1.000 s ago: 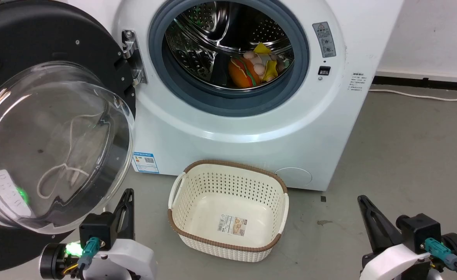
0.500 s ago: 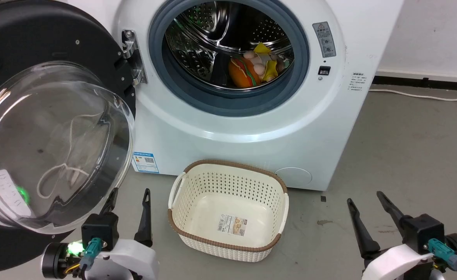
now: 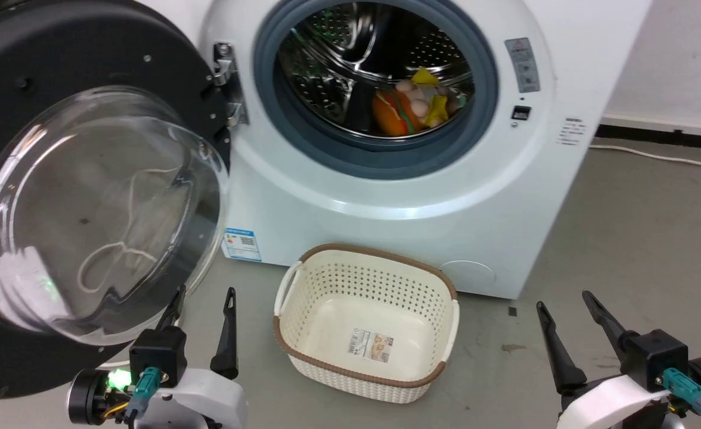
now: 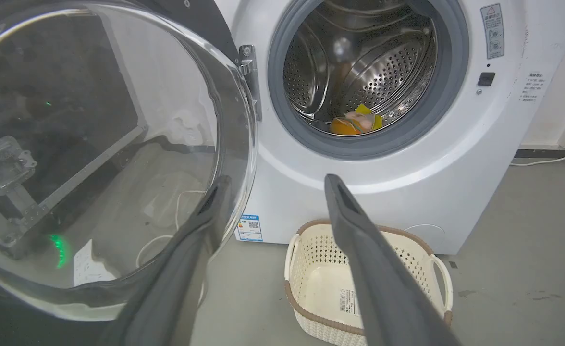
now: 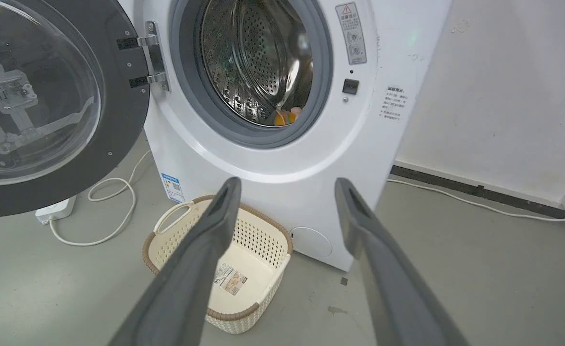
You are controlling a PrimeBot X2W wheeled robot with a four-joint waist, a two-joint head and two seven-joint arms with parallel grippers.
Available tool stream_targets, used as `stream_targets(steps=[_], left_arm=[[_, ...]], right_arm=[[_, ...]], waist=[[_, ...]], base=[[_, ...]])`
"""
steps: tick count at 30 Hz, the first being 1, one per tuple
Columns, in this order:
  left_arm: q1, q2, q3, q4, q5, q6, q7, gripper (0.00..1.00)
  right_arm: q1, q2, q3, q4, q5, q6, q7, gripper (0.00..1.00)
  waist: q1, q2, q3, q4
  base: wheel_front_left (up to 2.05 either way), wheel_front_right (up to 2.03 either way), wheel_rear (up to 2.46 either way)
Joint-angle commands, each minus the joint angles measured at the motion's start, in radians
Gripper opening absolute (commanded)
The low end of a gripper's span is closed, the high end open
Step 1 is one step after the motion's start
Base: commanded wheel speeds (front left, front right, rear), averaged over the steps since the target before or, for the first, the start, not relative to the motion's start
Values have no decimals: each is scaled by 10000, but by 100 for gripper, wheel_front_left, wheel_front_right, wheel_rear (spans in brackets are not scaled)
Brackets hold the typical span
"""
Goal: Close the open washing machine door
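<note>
The washing machine door [image 3: 91, 196] stands swung wide at nine o'clock in the head view, hinged to the washing machine [image 3: 398, 202], whose port at twelve holds soft toys [image 3: 413, 110]. A cream basket [image 3: 362, 280] sits on the floor [image 3: 624, 238] at six o'clock from the port, close before the machine and near the door's free rim without touching it. The left pincer [image 3: 205, 295] is at seven, below the glass bowl, and the right pincer [image 3: 565, 302] at five; both are spread wide and empty. A white cable [image 5: 114, 211] loops on the floor under the door.

Red warning triangle [image 5: 346, 9] atop grey sticker [image 5: 352, 36] on the washing machine [image 5: 273, 163]; QR code [image 3: 247, 241] on its blue label [image 3: 240, 248]; wording illegible.
</note>
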Motion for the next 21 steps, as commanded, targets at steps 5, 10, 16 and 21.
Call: stream_targets(steps=[5,10,16,21], left_arm=[[-93,137,-113,55,14,67,-210,100],[-73,204,-133,56,-8,114,-314,100],[-4,239,-82,-60,-40,260,-439,100],[104,256,-27,-172,-58,388,-544,100]], right_arm=[[39,10,-10,45,41,2,-203,100],[21,12,95,77,37,2,-307,100],[-174,14,328,228,-2,2,-432,100],[-379,16,548,399,-19,3,-537,100]], waist=[[0,0,-51,478],[0,0,-54,829],[0,0,31,1138],[0,0,96,1387]], base=[[0,0,0],[0,0,0],[0,0,0],[0,0,0]])
